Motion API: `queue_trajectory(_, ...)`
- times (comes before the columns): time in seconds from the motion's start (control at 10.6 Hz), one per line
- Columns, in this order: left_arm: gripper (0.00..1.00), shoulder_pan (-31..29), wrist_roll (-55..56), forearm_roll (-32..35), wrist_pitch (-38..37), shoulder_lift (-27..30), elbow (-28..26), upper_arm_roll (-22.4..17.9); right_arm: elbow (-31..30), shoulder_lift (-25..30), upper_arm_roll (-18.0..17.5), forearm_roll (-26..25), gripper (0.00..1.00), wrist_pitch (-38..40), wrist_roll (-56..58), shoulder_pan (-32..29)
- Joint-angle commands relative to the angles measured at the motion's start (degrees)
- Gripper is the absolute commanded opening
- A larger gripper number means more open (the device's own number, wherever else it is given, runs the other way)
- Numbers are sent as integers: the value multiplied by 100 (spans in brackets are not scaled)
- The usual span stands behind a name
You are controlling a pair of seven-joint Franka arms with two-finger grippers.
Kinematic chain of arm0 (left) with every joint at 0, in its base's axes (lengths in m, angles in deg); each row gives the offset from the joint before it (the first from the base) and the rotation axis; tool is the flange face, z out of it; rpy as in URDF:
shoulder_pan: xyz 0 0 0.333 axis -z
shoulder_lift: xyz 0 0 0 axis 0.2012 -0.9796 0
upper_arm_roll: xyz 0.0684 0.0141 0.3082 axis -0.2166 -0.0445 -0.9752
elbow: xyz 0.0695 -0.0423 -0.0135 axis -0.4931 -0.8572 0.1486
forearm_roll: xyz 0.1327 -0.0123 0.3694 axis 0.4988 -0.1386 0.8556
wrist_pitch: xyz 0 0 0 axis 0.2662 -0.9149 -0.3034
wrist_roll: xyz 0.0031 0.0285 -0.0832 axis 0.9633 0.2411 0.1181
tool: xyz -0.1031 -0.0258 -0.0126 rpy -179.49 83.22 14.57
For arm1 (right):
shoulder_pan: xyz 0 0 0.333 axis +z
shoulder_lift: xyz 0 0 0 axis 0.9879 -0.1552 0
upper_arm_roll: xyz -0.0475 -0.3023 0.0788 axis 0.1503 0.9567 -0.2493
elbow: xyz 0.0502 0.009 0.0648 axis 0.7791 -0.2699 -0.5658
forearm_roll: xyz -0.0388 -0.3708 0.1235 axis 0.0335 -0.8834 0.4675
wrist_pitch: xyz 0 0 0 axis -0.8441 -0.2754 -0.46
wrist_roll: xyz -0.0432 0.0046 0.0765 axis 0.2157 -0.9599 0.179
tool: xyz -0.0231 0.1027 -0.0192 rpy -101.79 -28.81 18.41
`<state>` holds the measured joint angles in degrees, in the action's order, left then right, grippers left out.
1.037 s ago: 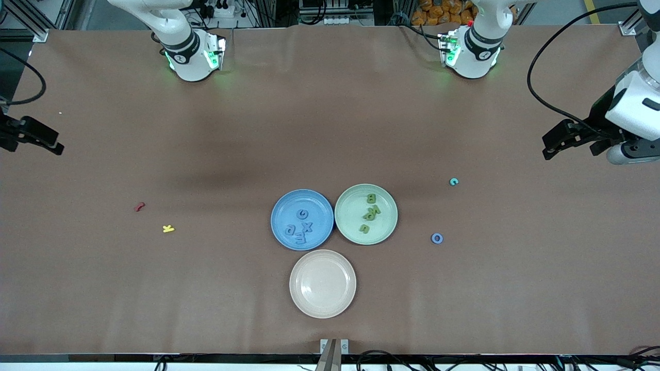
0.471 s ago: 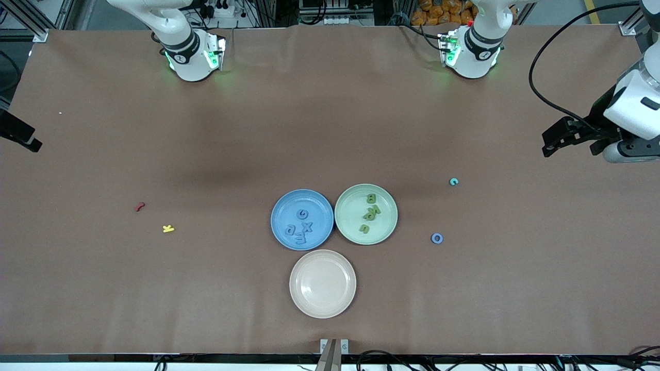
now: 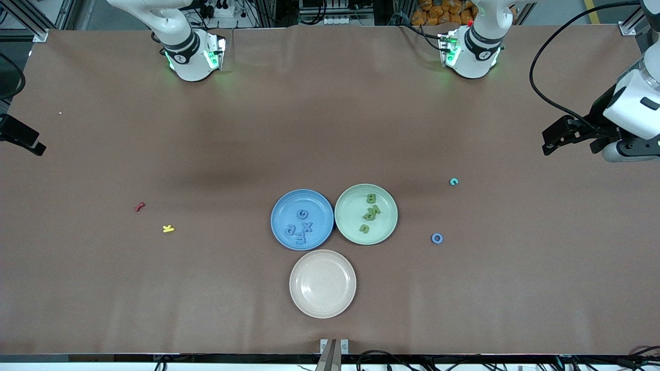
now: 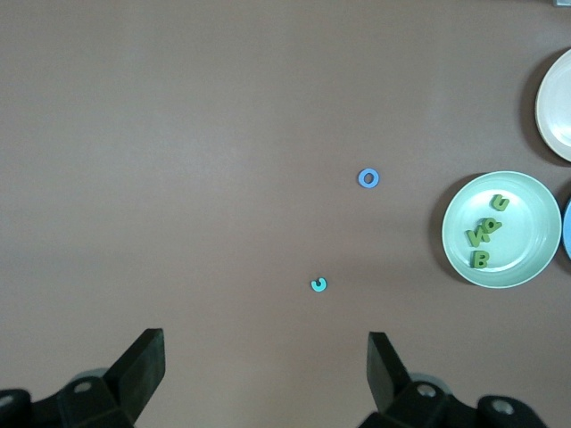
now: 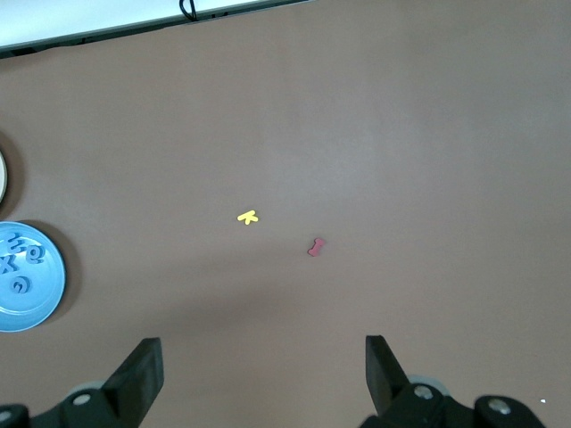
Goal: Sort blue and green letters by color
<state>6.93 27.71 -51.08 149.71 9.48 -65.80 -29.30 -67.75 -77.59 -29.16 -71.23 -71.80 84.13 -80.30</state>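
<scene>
Several blue letters [image 3: 302,214] lie on the blue plate [image 3: 281,206], and four green letters [image 3: 371,198] lie on the green plate [image 3: 350,206] beside it. A blue O [image 3: 436,238] and a teal C [image 3: 454,181] lie loose on the table toward the left arm's end. They also show in the left wrist view, as the O [image 4: 368,178] and the C [image 4: 318,284]. My left gripper [image 3: 550,141] hangs open and empty over that end of the table. My right gripper [image 3: 31,144] is open and empty over the right arm's end, partly out of view.
An empty beige plate [image 3: 323,283] sits nearer the front camera than the two coloured plates. A red squiggly letter [image 3: 139,206] and a yellow K [image 3: 168,229] lie toward the right arm's end of the brown table.
My right gripper has drawn back toward the right arm's end of the table, so less of it shows. The left gripper has shifted only slightly. No letter has moved.
</scene>
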Motion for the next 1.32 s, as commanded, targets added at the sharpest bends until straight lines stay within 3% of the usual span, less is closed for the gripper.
queue_trajectory(0.0,100,-33,-163,-69,-110,92,6,-27,-21,36,62,-1,100,-26,-113,73)
queue_trajectory(1.23,100,-59,-172,-139,-233,101,24,-27,-30,-105,-149,26,100,255,37,178)
